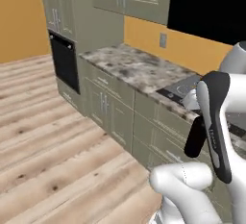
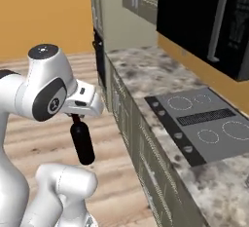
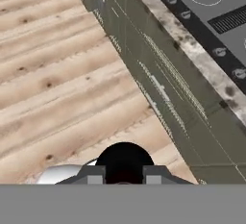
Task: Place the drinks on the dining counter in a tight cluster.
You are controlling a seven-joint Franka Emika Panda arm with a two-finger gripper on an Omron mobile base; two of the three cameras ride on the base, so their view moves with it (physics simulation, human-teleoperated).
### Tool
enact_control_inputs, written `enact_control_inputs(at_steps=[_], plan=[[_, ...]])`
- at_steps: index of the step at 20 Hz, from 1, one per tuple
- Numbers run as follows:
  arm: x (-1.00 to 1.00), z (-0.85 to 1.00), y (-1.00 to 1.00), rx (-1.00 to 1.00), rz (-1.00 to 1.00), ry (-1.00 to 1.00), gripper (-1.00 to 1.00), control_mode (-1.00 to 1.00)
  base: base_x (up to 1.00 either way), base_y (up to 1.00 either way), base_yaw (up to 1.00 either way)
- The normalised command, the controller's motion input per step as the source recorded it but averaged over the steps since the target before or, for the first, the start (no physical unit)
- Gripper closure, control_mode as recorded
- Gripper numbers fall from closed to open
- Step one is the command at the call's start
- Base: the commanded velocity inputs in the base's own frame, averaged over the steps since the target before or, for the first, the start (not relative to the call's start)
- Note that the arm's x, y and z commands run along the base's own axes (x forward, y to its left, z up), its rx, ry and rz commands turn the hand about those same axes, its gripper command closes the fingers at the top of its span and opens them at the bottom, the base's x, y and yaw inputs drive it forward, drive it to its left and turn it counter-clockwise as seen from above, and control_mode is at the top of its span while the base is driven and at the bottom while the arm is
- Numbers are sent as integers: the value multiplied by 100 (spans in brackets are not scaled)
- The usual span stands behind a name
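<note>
The slim black wine bottle (image 2: 82,145) hangs neck-up over the wooden floor, with my gripper (image 2: 75,117) shut on its neck, just in front of the cabinet fronts. From the left base view the wine bottle (image 1: 195,137) shows beside my forearm. In the hand view the bottle's dark round top (image 3: 124,162) sits between my fingertips, where the gripper (image 3: 124,175) is. The dining counter, the juice bottle and the water bottle are out of view.
A marble worktop (image 2: 146,70) with a black stovetop (image 2: 204,121) runs along the right over grey-green cabinets (image 1: 115,112). A black oven (image 1: 65,62) stands at its far end, with dark upper units (image 2: 204,11) above. Open wooden floor (image 1: 43,146) lies to the left.
</note>
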Motion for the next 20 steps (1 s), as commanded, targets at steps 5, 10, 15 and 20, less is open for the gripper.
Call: enact_control_inputs(at_steps=[5,10,15,20], plan=[[0,0,0,0,0,0,100,100,3,30,99],[0,0,0,0,0,0,100,100,3,32,98],[0,0,0,0,0,0,100,100,11,37,94],[0,0,0,0,0,0,100,100,33,41,76]])
